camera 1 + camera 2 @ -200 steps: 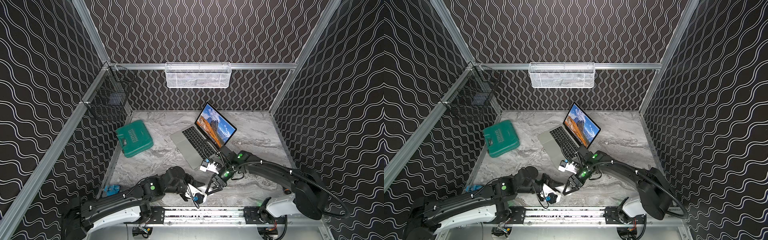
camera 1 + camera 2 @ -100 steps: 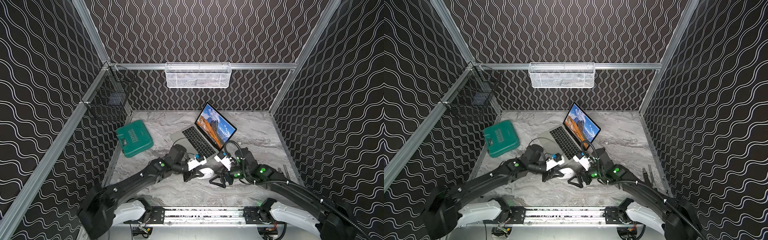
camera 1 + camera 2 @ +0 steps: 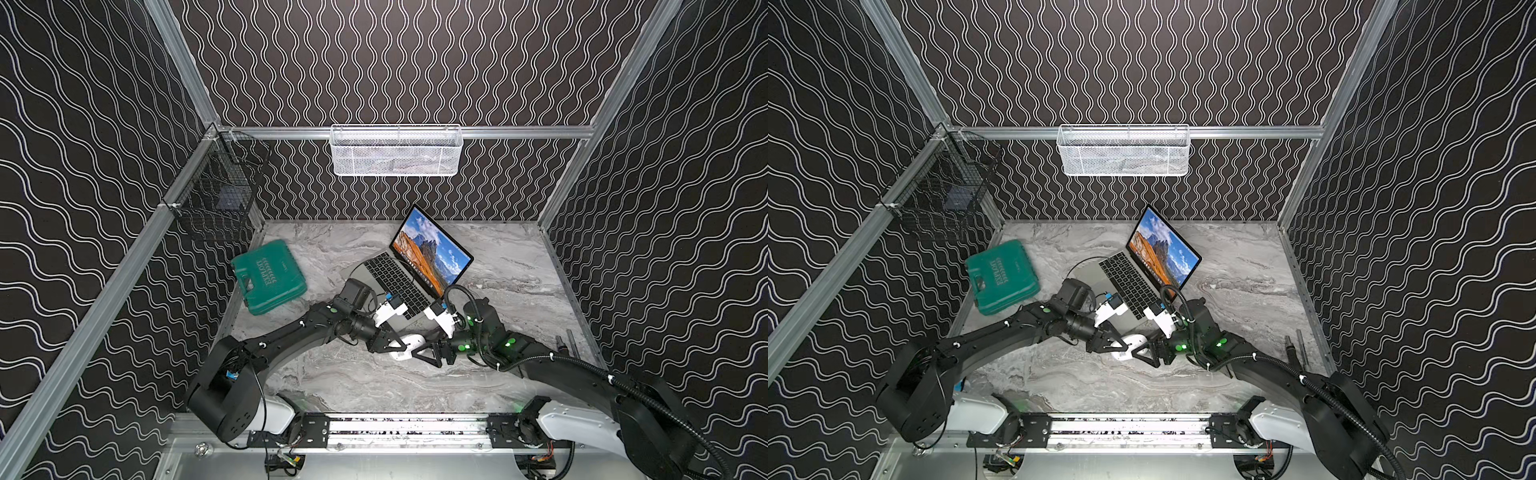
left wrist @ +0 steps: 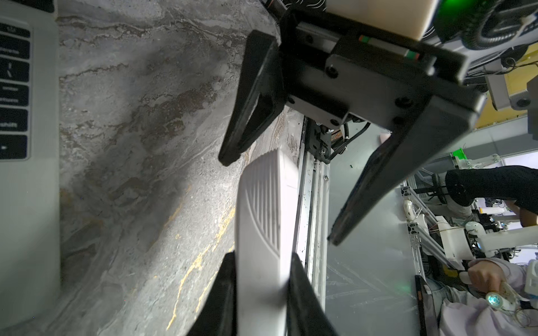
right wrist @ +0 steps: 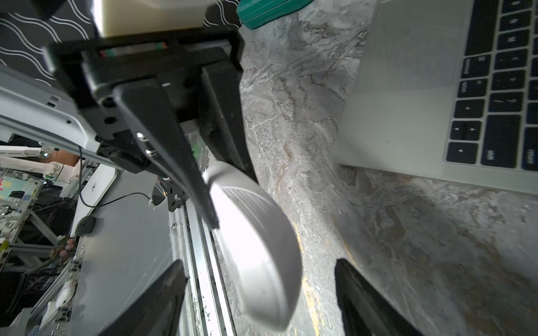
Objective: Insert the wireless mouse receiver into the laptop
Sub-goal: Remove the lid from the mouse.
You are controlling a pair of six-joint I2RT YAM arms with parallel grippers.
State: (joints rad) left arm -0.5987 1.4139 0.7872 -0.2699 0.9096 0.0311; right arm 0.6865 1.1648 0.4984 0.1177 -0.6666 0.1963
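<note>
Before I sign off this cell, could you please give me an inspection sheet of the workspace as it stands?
Surface: grey marbled tabletop, yellowish streaks near the front rail.
Job's things: small white oval mouse held on edge; slim silver laptop open, screen lit; receiver not discernible.
Clutter: green plastic case left of the laptop; thin dark rods at the right edge.
Grippers: left gripper shut on the mouse; right gripper open, jaws straddling its free end.
Cables: black corrugated cable looping up from the right arm.
Surroundings: black wavy-lined walls, white mesh basket, black wire basket.
</note>
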